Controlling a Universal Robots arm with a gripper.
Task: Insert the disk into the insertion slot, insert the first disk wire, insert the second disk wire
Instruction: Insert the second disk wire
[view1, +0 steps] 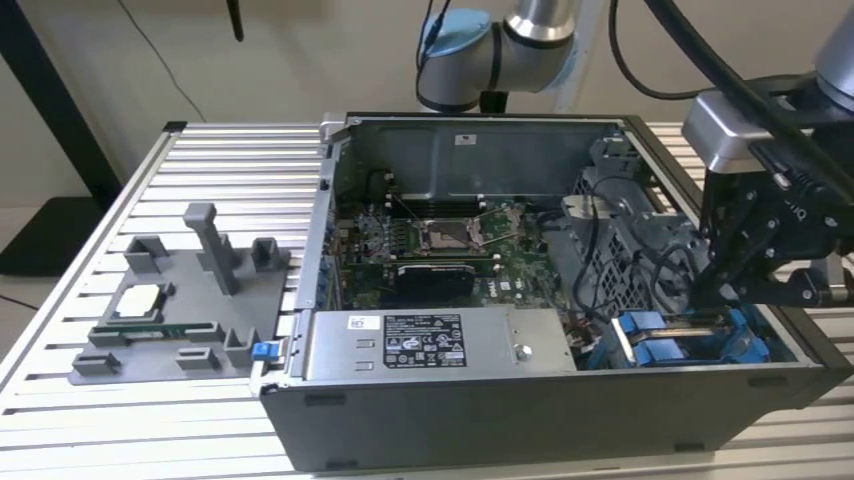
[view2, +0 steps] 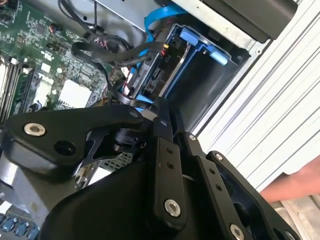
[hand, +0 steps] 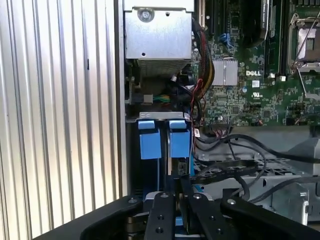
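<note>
One gripper hangs over the insertion slot at the open computer case's corner nearest the exterior view's right; the disk sits in that slot. The jaws are shut.

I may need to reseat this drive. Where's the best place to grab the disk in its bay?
Probably by its blue frame tab, coming from the case's open side. The disk stands on edge inside the insertion slot, so its flat faces are walled in and that blue edge is exposed.
</note>
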